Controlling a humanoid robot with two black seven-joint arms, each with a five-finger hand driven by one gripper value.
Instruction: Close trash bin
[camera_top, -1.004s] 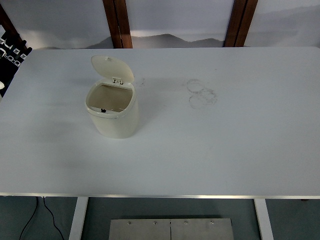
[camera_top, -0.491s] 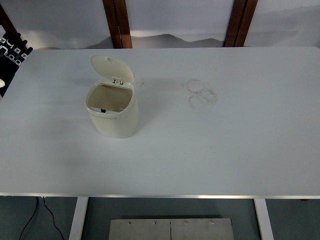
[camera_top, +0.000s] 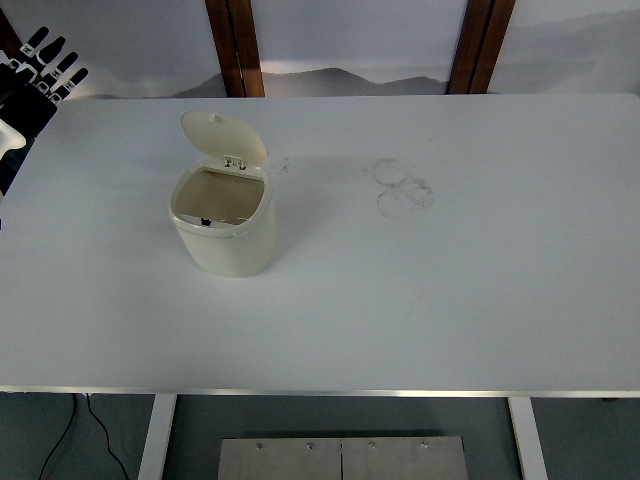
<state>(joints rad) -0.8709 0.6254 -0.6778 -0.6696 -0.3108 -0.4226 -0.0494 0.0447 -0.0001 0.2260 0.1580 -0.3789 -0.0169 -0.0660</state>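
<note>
- The left hand (camera_top: 40, 75) shows at the far left corner, black fingers (camera_top: 52, 48) spread and pointing up, holding nothing. It sits well apart from the bin, off past the tabletop's left edge.
- The right hand is nowhere to be seen.
- The trash bin (camera_top: 225, 225) stands upright on the white tabletop (camera_top: 450, 300), left of the middle. Its lid (camera_top: 222, 135) is tipped up and back on the hinge (camera_top: 235, 160) at the far side, so the mouth is wide open.
- Nothing has touched the lid yet, so I'd say the closing is still all to do; the step in hand looks like the reach toward it.
- To do it well, the hand should probably come over the top edge of the lid from behind and press forward and down, following the hinge's swing.
- A sideways shove looks risky: the bin seems light and could slide or tip over.
- A final gentle press near the front rim, where a small dark catch (camera_top: 205, 221) shows, should seat it.
- Faint ring marks (camera_top: 403, 187) lie to the right, out of the way.
</note>
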